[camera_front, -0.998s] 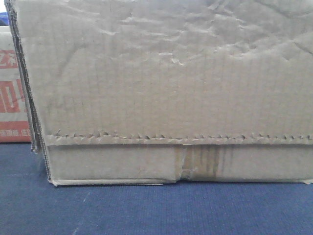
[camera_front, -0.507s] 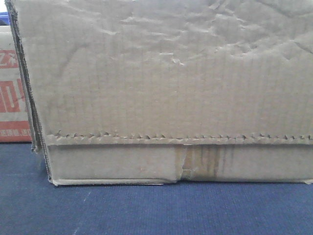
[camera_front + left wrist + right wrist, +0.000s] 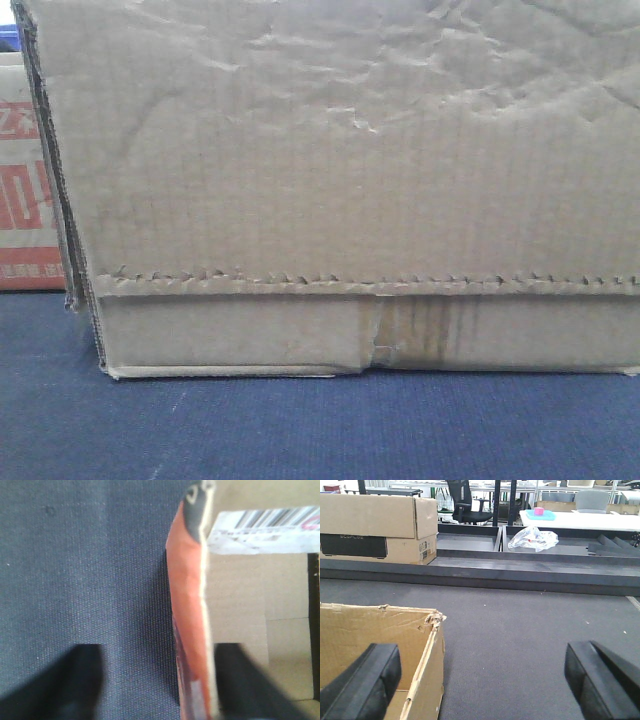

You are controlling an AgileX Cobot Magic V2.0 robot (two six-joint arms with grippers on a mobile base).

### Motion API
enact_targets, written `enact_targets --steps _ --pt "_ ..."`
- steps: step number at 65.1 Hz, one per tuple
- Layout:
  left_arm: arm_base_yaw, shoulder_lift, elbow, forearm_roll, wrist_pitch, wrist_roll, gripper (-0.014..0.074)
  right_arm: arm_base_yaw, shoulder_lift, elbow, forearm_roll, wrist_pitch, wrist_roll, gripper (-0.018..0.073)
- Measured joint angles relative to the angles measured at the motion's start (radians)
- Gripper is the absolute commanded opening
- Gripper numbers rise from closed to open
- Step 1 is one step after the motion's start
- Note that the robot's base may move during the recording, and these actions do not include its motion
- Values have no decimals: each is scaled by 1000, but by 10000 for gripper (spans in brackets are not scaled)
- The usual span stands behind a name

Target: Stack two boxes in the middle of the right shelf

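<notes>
Carpet (image 3: 300, 430) holds the brown box (image 3: 350, 180); left end effector (image 3: 157, 690) and right end effector (image 3: 480, 672) gape astride flimsy walls (image 3: 427, 680) that could buckle.

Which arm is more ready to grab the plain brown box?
Probably the right. The right gripper is open and straddles the brown box wall, one finger inside, one over the carpet. The left gripper straddles an orange wall instead.
</notes>
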Motion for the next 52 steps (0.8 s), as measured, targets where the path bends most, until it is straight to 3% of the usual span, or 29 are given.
enact_targets --steps 5,22,40,52 --pt "0 0 0 -2 6 2 -107 0 0 0 0 0 0 570" --pt "0 -22 -1 1 27 -1 -111 0 0 0 0 0 0 570" --pt "0 -186 -111 48 41 -113 -111 0 0 0 0 0 0 570" --pt "0 -312 -231 20 7 -177 -111 0 0 0 0 4 0 570"
